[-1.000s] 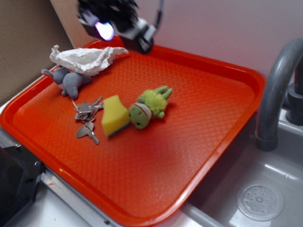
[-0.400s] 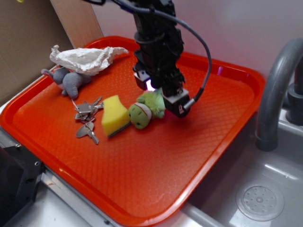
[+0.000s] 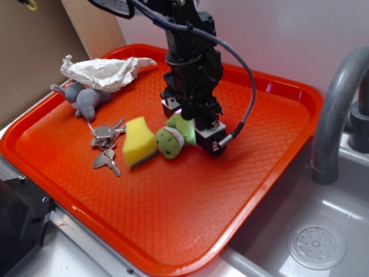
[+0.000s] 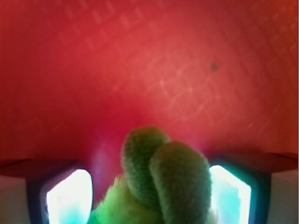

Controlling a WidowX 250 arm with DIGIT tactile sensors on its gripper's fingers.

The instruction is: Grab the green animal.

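The tool (image 3: 185,122) is lowered over the green animal (image 3: 174,134) on the orange tray (image 3: 271,144), its jaws spread wide, the fuzzy body bracketed between both fingers (image 4: 70,198), not yet pinched.

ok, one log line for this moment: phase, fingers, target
phase: descended on target | gripper: fingers either side of green animal, closure unclear | target: on orange tray, against yellow sponge
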